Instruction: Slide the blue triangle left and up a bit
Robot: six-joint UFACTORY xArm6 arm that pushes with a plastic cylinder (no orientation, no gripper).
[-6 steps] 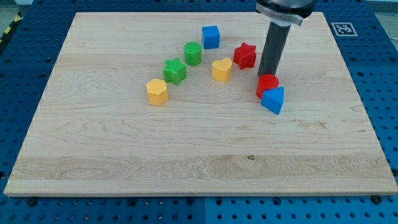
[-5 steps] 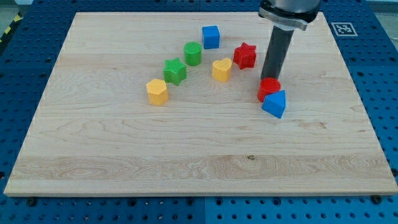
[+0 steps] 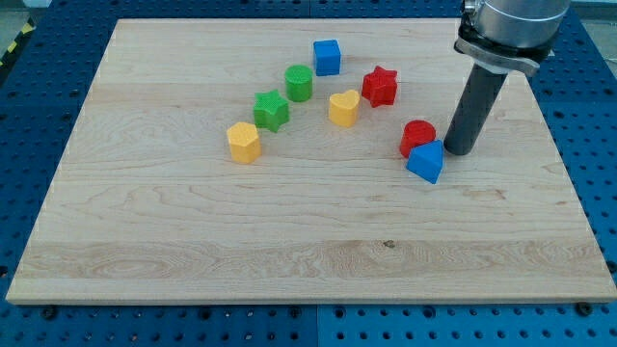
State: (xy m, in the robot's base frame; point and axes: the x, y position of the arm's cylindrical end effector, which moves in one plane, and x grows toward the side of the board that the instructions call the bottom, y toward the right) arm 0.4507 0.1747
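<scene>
The blue triangle (image 3: 425, 160) lies on the wooden board (image 3: 289, 222) right of centre, touching a red round block (image 3: 416, 136) at its upper left. My tip (image 3: 457, 151) rests on the board just right of the blue triangle, at its upper right side, very close to it or touching it. The dark rod rises from there to the view's top right.
A red star (image 3: 381, 86), a yellow heart (image 3: 342, 108), a blue cube (image 3: 327, 57), a green round block (image 3: 299, 83), a green star (image 3: 271, 110) and a yellow block (image 3: 244, 142) lie in an arc left of the tip.
My tip has moved from above the red round block to the right and down, around to the blue triangle's right side. The blocks have stayed nearly in place.
</scene>
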